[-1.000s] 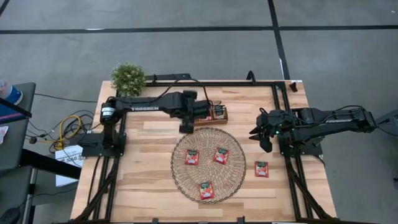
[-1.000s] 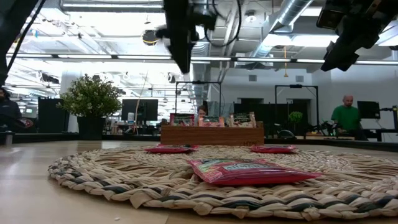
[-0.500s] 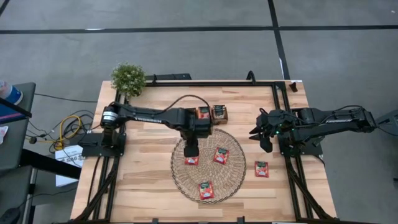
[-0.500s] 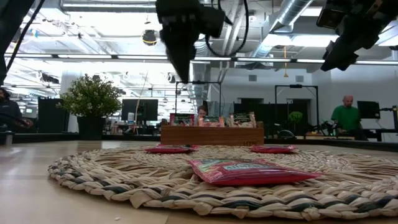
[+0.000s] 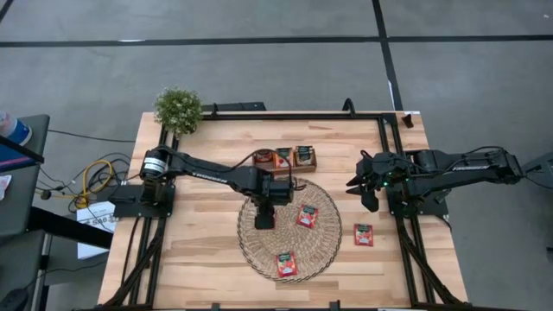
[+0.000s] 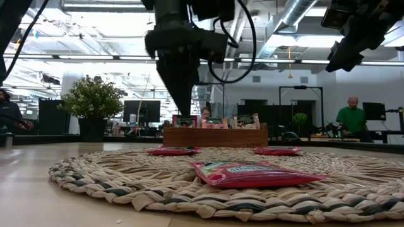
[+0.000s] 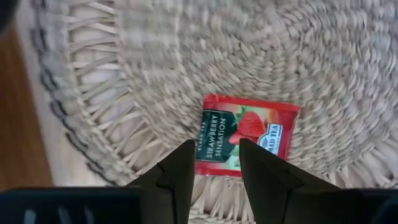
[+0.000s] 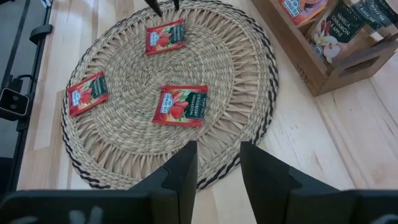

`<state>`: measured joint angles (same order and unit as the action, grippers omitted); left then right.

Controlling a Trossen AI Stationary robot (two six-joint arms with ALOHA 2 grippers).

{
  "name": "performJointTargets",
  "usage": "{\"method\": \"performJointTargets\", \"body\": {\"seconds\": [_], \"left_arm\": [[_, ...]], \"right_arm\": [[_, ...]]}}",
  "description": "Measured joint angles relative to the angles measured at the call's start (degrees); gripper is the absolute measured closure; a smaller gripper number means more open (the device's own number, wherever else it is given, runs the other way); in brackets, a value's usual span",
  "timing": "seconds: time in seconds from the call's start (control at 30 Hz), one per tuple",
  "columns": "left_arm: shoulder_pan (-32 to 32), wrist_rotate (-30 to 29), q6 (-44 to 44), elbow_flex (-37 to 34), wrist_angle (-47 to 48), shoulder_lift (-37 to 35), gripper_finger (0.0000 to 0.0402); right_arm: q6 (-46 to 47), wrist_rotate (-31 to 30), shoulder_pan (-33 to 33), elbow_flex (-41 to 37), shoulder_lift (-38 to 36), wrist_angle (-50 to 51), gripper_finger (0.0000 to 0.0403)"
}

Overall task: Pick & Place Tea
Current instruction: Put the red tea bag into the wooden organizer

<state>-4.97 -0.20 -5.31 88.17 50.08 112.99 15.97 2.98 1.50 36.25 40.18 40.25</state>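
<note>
Three red tea sachets lie flat on the round woven mat [image 5: 256,250]: one [image 7: 245,135] straight under my left gripper, one [image 5: 307,215] to its right, one [image 5: 286,263] near the front. Another sachet [image 5: 364,234] lies on the bare wood right of the mat. My left gripper [image 7: 217,165] points down above the mat [image 6: 95,176], open by a narrow gap, well clear of the sachet [image 6: 170,151]. My right gripper [image 8: 219,163] hangs open at the table's right side [image 5: 367,194], holding nothing.
A brown wooden tray [image 5: 294,158] with upright tea packets stands just beyond the mat's far edge. A small potted plant [image 5: 178,108] sits at the far left corner. Black frame rails run along both table sides. People show in the room behind.
My left gripper has swung from beside the tray toward the table's near edge and come down over the mat, tipping from a slant to nearly straight down. It now hangs over the far-left sachet. No sachet has moved.
</note>
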Motion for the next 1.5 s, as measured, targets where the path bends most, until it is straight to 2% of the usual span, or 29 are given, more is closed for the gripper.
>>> {"method": "performJointTargets", "body": {"seconds": [0.3,0.67,0.97,1.17,1.5], "left_arm": [[-0.4,-3.1,1.6,-4.9,-7.4,0.1,0.0284],[-0.4,-4.6,4.2,-5.1,-8.1,4.8,0.0284],[-0.4,-4.6,3.8,-5.0,-7.8,5.1,0.0287],[-0.4,-4.6,3.6,-5.0,-7.6,5.2,0.0311],[-0.4,-4.5,4.3,-6.0,-8.5,5.1,0.0381]], "right_arm": [[0.0,0.0,0.0,0.0,0.0,0.0,0.029],[0.0,0.0,0.0,0.0,0.0,0.0,0.029],[0.0,0.0,0.0,0.0,0.0,0.0,0.029],[0.0,0.0,0.0,0.0,0.0,0.0,0.029],[0.1,0.0,0.0,0.0,0.0,0.0,0.029]]}}
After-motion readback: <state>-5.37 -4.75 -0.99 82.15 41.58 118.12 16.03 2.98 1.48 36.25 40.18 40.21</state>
